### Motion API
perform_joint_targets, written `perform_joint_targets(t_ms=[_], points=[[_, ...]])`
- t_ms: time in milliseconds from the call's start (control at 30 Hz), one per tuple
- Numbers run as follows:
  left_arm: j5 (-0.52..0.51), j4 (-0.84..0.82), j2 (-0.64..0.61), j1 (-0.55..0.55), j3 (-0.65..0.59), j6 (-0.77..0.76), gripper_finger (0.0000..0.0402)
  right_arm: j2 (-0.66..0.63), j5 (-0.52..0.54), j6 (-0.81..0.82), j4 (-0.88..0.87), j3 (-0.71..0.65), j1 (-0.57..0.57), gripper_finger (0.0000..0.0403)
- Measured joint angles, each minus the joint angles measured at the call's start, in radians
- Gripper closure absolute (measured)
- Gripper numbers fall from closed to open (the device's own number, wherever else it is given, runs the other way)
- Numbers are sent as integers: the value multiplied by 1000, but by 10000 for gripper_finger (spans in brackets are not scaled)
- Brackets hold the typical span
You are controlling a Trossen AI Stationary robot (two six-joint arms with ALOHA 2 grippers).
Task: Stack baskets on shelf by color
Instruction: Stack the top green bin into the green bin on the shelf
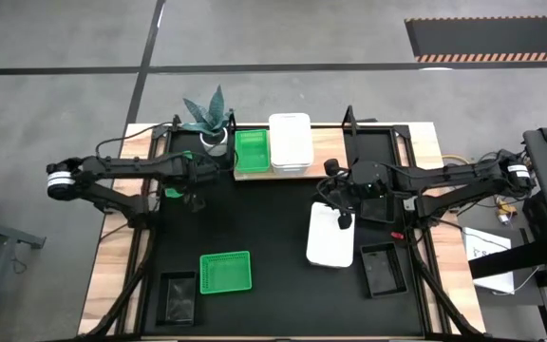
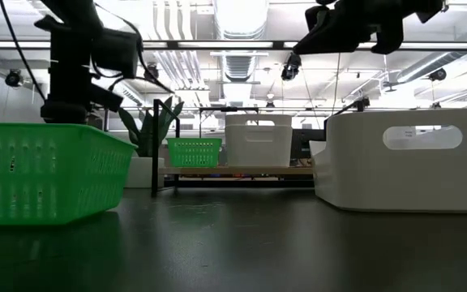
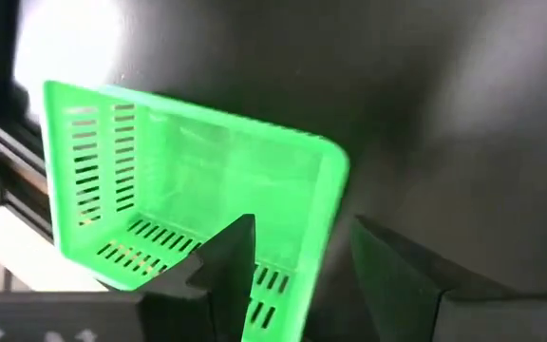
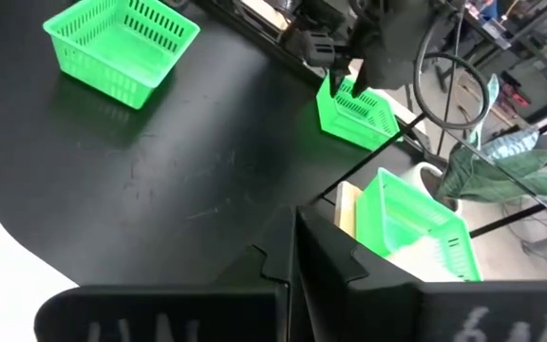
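A green basket (image 3: 188, 190) stands on the black table by its left edge, partly hidden under my left arm in the high view (image 1: 171, 193). My left gripper (image 3: 302, 228) hangs over it, open, with one finger above the basket's inside and the other outside its near wall. On the wooden shelf (image 1: 329, 152) at the far edge sit another green basket (image 1: 252, 152) and stacked white baskets (image 1: 290, 142). My right gripper (image 4: 294, 223) is shut and holds nothing, raised above a white basket (image 1: 330, 237) standing on the table.
A third green basket (image 1: 226, 273) stands near the front. Black baskets sit at front left (image 1: 179, 296) and front right (image 1: 380, 269). A potted plant (image 1: 209, 116) stands at the shelf's left end. The table's middle is bare.
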Motion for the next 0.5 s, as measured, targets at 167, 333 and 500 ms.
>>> perform_joint_targets(t_ms=[167,333,500], points=[[48,16,0,42,-5,58,242,0,-2,-3,0,0,-11,394],[50,23,0,49,-13,76,242,0,-2,-10,0,0,-11,394],[50,46,0,49,-13,76,242,0,-2,-6,0,0,-11,394]])
